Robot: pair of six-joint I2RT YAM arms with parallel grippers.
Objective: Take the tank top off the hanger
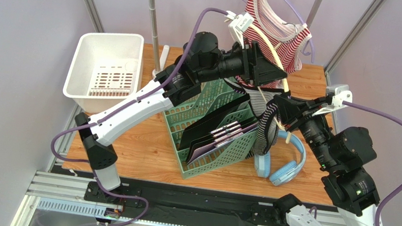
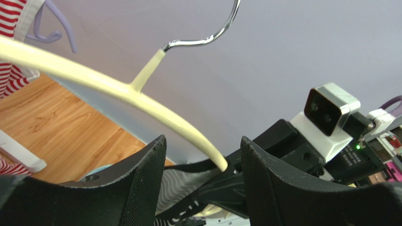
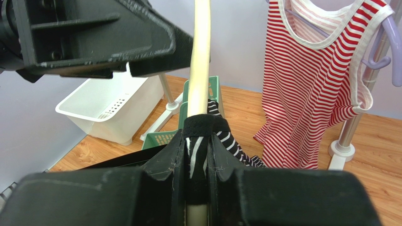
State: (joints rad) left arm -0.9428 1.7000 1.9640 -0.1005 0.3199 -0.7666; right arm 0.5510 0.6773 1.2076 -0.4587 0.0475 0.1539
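Note:
A black tank top with white stripes [image 1: 264, 133] hangs from one end of a cream hanger [image 1: 265, 40] with a metal hook [image 2: 212, 37]. My right gripper [image 1: 275, 107] is shut on the tank top's strap [image 3: 198, 125] and the hanger arm [image 3: 200, 56] under it. The rest of the fabric droops beside the green basket. My left gripper [image 1: 280, 72] is open just above the right one. In the left wrist view the hanger arm [image 2: 94, 80] runs down between the spread fingertips of the left gripper [image 2: 203, 141] without touching them, and the striped fabric [image 2: 174, 186] shows below.
A green basket [image 1: 202, 165] with dark folders sits at mid-table. A white bin [image 1: 105, 66] stands at the left and blue headphones [image 1: 286, 164] lie at the right. A red-striped tank top [image 1: 279, 36] hangs on a purple hanger from the back rack.

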